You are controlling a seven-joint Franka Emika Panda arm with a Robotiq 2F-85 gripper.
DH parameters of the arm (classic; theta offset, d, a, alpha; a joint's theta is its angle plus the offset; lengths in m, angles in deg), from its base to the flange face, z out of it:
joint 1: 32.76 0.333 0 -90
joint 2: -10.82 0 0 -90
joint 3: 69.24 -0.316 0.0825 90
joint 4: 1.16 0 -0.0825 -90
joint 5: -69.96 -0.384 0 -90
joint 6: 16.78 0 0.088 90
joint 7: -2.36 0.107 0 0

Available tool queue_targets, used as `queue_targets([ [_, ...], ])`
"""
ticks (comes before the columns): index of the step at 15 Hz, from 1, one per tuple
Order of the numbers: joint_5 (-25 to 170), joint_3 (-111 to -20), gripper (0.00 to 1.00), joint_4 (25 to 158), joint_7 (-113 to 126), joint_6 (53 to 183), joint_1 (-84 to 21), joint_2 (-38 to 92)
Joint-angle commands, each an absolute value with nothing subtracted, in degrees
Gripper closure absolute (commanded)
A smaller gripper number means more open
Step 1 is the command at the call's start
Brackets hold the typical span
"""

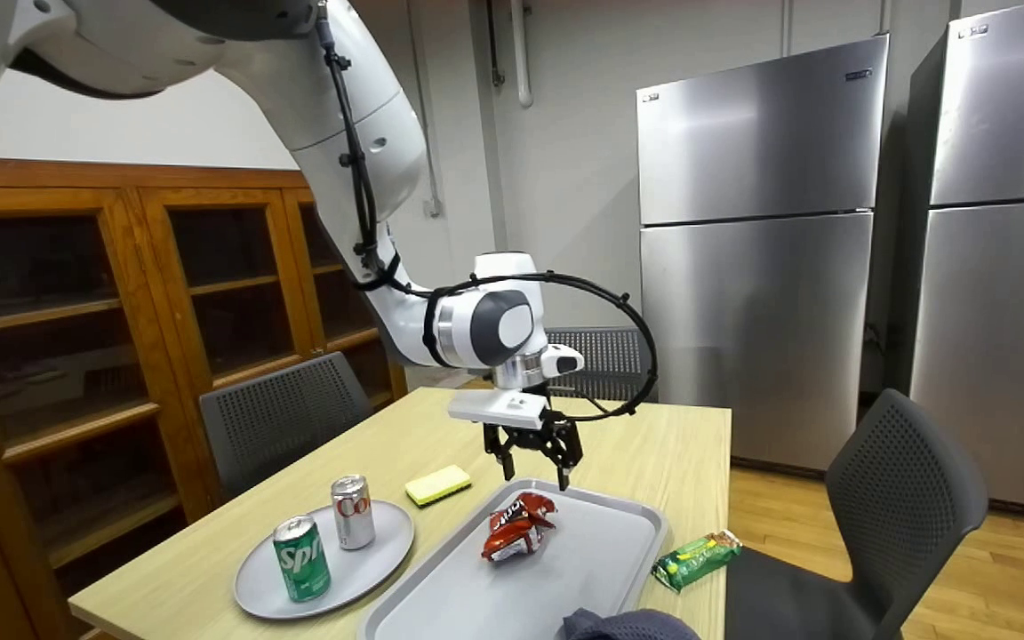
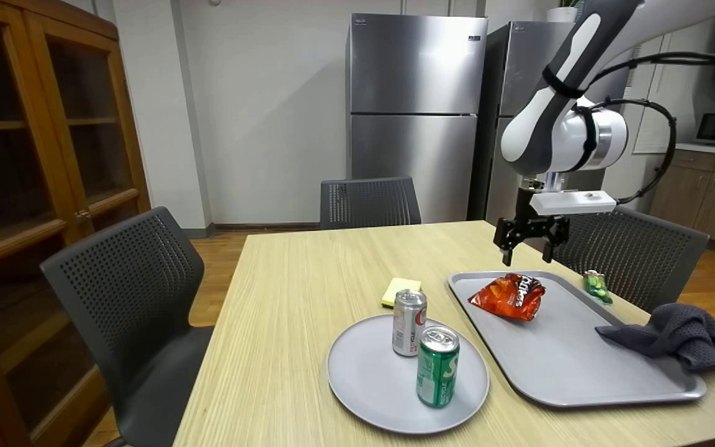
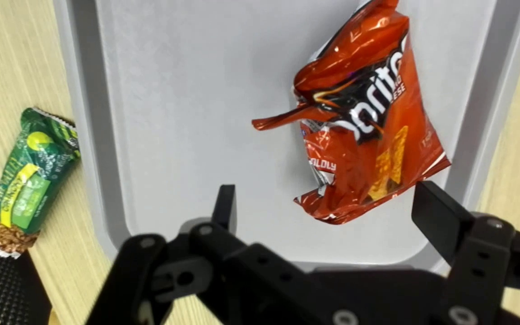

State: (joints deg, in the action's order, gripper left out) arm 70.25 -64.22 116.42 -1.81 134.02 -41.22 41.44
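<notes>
Your jaws hang parted near the red chip bag

In an exterior view, you see the bag on a gray tray, a dark cloth over its rim. A silver can and a green can stand on a plate.

Bright diffuse light, glare on refrigerator, soft shadow on wall — glints on chip bag

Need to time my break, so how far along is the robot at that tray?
Not done yet: the claw hangs open above the tray, near the chip bag. In hand: nothing is gripped. Left: the chip bag lies loose on the tray, so any grasp of it apparently remains.
</notes>
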Motion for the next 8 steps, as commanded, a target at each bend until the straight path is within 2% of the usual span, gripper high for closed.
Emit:
queue_targets([
  [1, 69.19, -66.79, 0.00, 120.14, -6.48, 133.53, -42.76, 37.64],
  [8, 70.25, -66.20, 0.00, 119.00, -7.37, 133.77, -41.46, 40.10],
])
